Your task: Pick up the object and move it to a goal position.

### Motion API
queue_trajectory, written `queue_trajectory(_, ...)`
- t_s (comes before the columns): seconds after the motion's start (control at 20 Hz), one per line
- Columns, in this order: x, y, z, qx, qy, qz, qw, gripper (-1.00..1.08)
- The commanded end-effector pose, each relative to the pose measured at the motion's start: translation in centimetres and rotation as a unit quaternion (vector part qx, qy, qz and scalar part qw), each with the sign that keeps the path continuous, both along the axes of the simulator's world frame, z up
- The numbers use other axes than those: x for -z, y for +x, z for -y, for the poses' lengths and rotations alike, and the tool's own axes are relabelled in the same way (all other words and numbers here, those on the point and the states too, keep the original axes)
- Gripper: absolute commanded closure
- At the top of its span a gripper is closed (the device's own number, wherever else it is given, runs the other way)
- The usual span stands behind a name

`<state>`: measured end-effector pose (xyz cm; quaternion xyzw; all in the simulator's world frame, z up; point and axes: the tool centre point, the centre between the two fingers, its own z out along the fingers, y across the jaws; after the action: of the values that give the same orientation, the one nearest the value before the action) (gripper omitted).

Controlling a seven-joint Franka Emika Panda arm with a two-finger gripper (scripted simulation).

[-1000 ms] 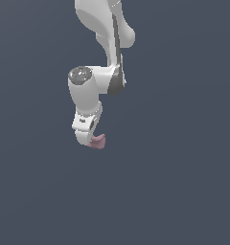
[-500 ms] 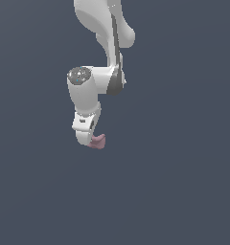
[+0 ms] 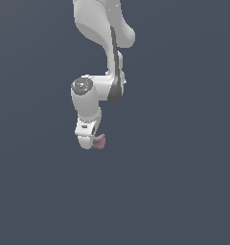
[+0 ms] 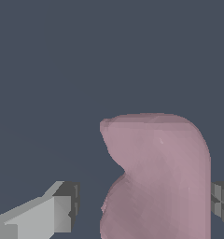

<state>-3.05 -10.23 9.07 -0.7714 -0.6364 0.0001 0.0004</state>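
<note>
**Onlooker A:** From the exterior view, a white Panda arm (image 3: 105,52) hangs over a plain slate-grey field, its claw (image 3: 92,142) pointing down with the object (image 3: 99,141), a small dusty-pink lump, at its tip. The lump sticks out on the exterior view's right of the claw body. Is it gripped?

**Onlooker B:** From there I cannot tell; the fingers are hidden behind the white housing. I see no desk edge or shadow either, so whether the lump sits on anything or hangs in the air is not clear.

**Onlooker A:** And from the wrist view?

**Onlooker B:** The object (image 4: 158,179) fills the space between the two fingers. One finger (image 4: 220,200) appears to touch its flat side; the other finger (image 4: 62,212) stands apart from it, with grey background showing between. So the claw is partly open, not pinching from both sides.

**Onlooker A:** How would it handle?

**Onlooker B:** My guess: light, stiff, with a matte skin that should not be slippery. It is lumpy, with a notch cut into one flank, so pads could seat unevenly there. I would take it across the broad lower body, below the notch, where the sides run straighter.
</note>
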Motion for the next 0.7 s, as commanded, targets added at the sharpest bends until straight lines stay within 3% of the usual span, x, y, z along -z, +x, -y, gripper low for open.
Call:
queue_trajectory(0.0, 0.93, 0.01, 0.02, 0.0, 0.0, 0.0, 1.0, -0.92)
queue_trajectory(0.2, 1.39, 0.09, 0.06, 0.0, 0.0, 0.0, 1.0, -0.92)
queue_trajectory(0.25, 1.39, 0.09, 0.06, 0.0, 0.0, 0.0, 1.0, 1.08)
queue_trajectory(0.65, 1.39, 0.09, 0.06, 0.0, 0.0, 0.0, 1.0, 1.08)
